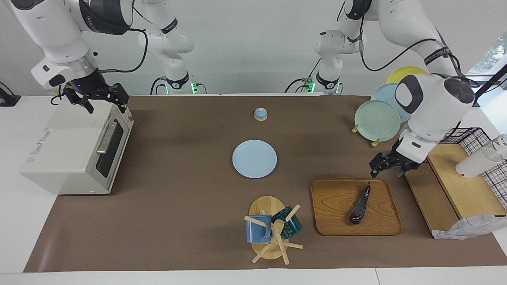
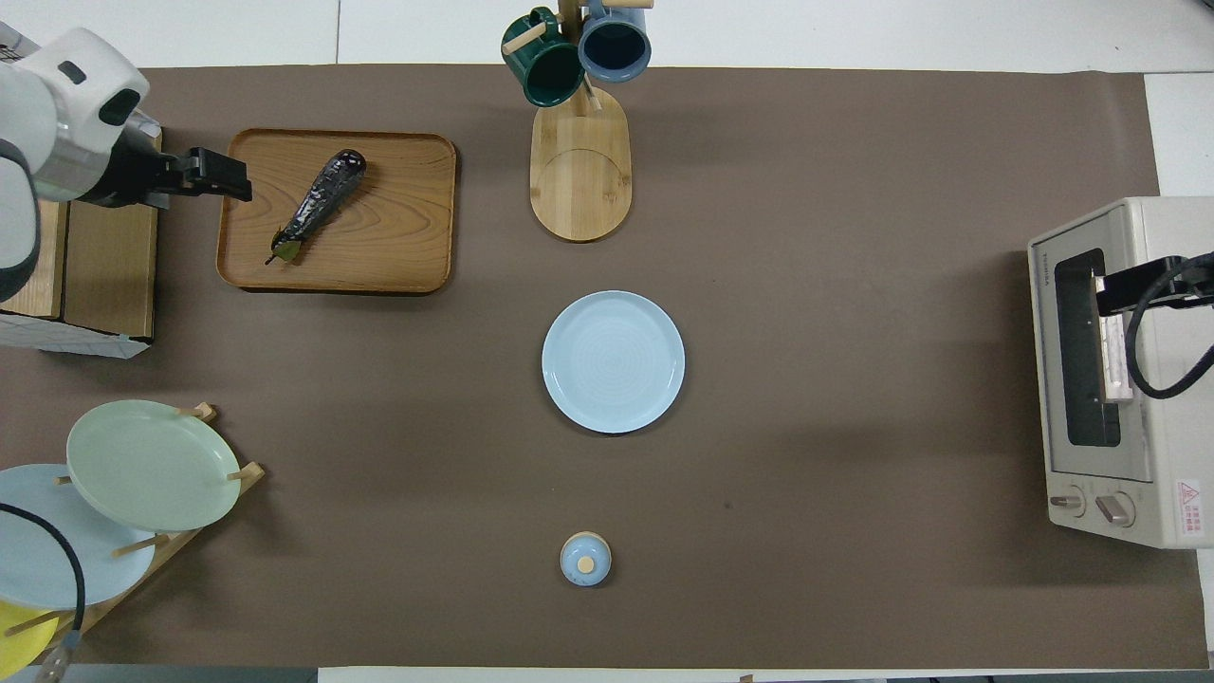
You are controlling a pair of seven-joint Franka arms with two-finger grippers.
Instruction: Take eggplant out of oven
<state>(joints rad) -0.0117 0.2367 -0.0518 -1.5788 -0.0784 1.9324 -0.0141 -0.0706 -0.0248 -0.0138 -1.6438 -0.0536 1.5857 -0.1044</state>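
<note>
The dark purple eggplant (image 1: pixel 359 206) (image 2: pixel 318 201) lies loose on a wooden tray (image 1: pixel 336 213) (image 2: pixel 398 237) toward the left arm's end of the table. My left gripper (image 1: pixel 387 168) (image 2: pixel 239 180) hangs open well above the tray's edge, beside the eggplant's stem end and apart from it. The off-white oven (image 1: pixel 63 154) (image 2: pixel 1152 398) stands at the right arm's end, its dark glass door looking shut. My right gripper (image 1: pixel 103 102) (image 2: pixel 1105 294) hovers open over the oven's top front edge, holding nothing.
A light blue plate (image 1: pixel 254 158) (image 2: pixel 613 361) sits mid-table, a small blue lidded knob (image 1: pixel 260 114) nearer the robots. A mug tree (image 1: pixel 271 229) stands beside the tray. A plate rack (image 1: pixel 378 118), wooden boards (image 1: pixel 455 190) and a wire basket (image 1: pixel 487 158) crowd the left arm's end.
</note>
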